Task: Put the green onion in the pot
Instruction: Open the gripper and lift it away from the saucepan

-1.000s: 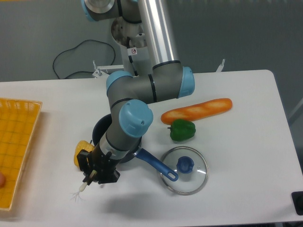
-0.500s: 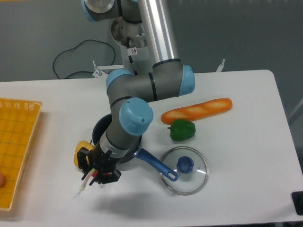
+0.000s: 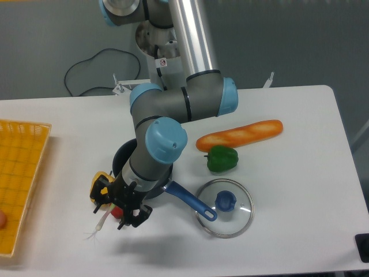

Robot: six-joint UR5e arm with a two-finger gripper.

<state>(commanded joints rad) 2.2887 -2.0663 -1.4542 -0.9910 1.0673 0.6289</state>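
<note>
My gripper (image 3: 119, 209) hangs low over the table, just in front and left of the pot (image 3: 122, 158), and is open over the green onion. Only the onion's white bulb end (image 3: 102, 223) and its wispy roots (image 3: 91, 235) stick out below the fingers, at or just above the table. The green leaves are hidden behind the gripper. The pot is dark blue-grey and mostly covered by my arm. Its blue handle (image 3: 191, 201) points to the front right.
A glass lid with a blue knob (image 3: 225, 206) lies right of the handle. A green bell pepper (image 3: 222, 158) and a baguette (image 3: 240, 134) lie further back. A yellow object (image 3: 98, 184) sits by the gripper. A yellow basket (image 3: 18, 173) is at the left edge.
The gripper has opened and lifted slightly. The onion's white end has stayed nearly where it was.
</note>
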